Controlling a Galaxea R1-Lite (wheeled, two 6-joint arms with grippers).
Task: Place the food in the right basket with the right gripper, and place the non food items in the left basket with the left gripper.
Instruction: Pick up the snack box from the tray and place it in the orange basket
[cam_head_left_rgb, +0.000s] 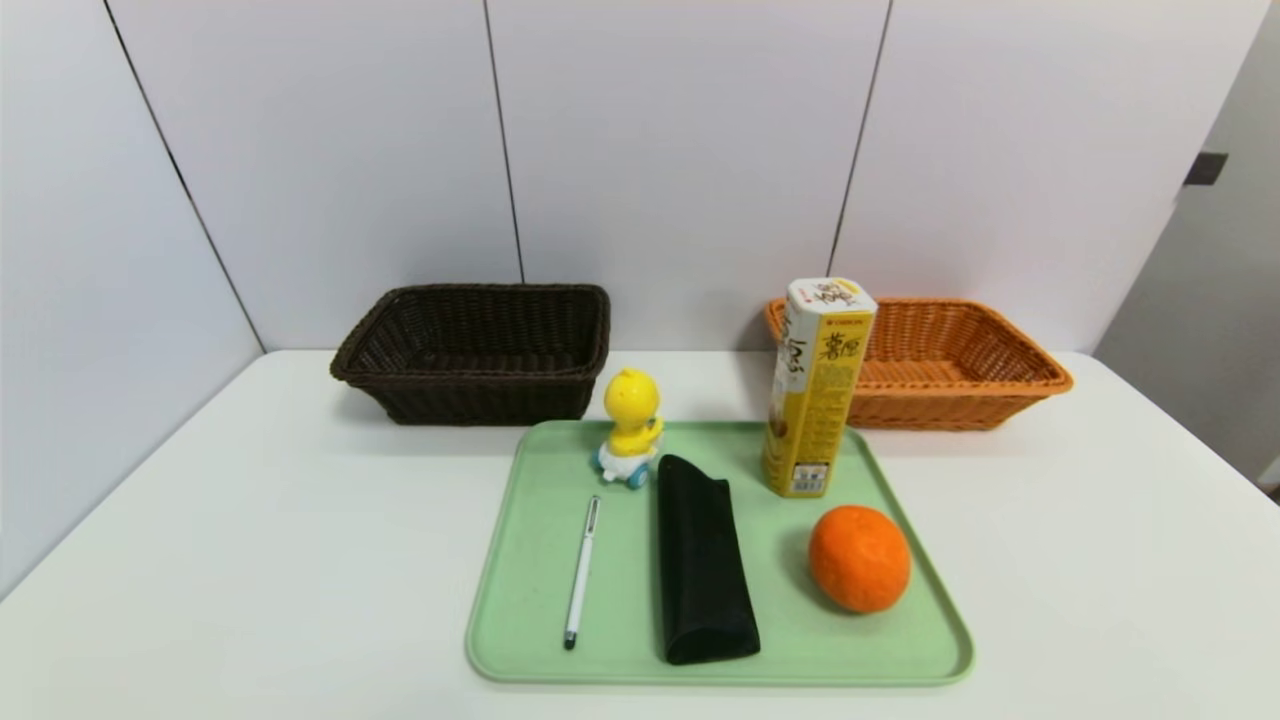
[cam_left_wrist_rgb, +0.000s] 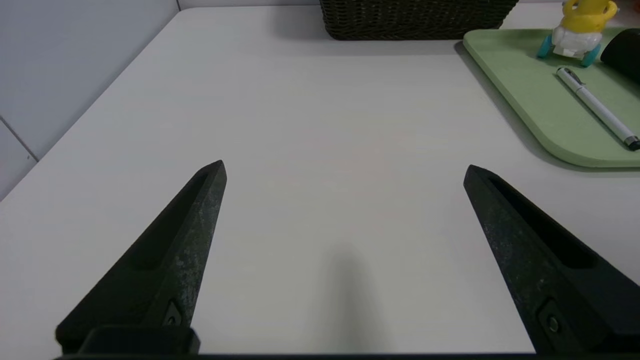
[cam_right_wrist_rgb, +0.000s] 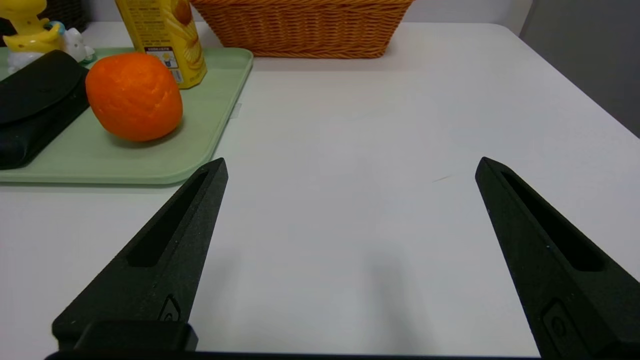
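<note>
On a green tray (cam_head_left_rgb: 900, 640) stand a tall yellow-and-white snack carton (cam_head_left_rgb: 815, 390) and a round orange fruit (cam_head_left_rgb: 860, 558), the food. Beside them lie a white pen (cam_head_left_rgb: 581, 570), a black pouch (cam_head_left_rgb: 700, 570) and a yellow duck toy (cam_head_left_rgb: 630, 425), the non food items. The dark brown left basket (cam_head_left_rgb: 480, 350) and the orange right basket (cam_head_left_rgb: 930, 365) sit behind the tray. My left gripper (cam_left_wrist_rgb: 344, 170) hangs open over bare table left of the tray. My right gripper (cam_right_wrist_rgb: 351, 167) is open over bare table right of the tray. Neither arm shows in the head view.
The white table (cam_head_left_rgb: 200, 560) ends at white wall panels behind the baskets. In the left wrist view the tray's edge (cam_left_wrist_rgb: 520, 95), the pen (cam_left_wrist_rgb: 595, 107) and the duck (cam_left_wrist_rgb: 575, 30) lie ahead; in the right wrist view, the orange fruit (cam_right_wrist_rgb: 134, 96) and the carton (cam_right_wrist_rgb: 165, 40).
</note>
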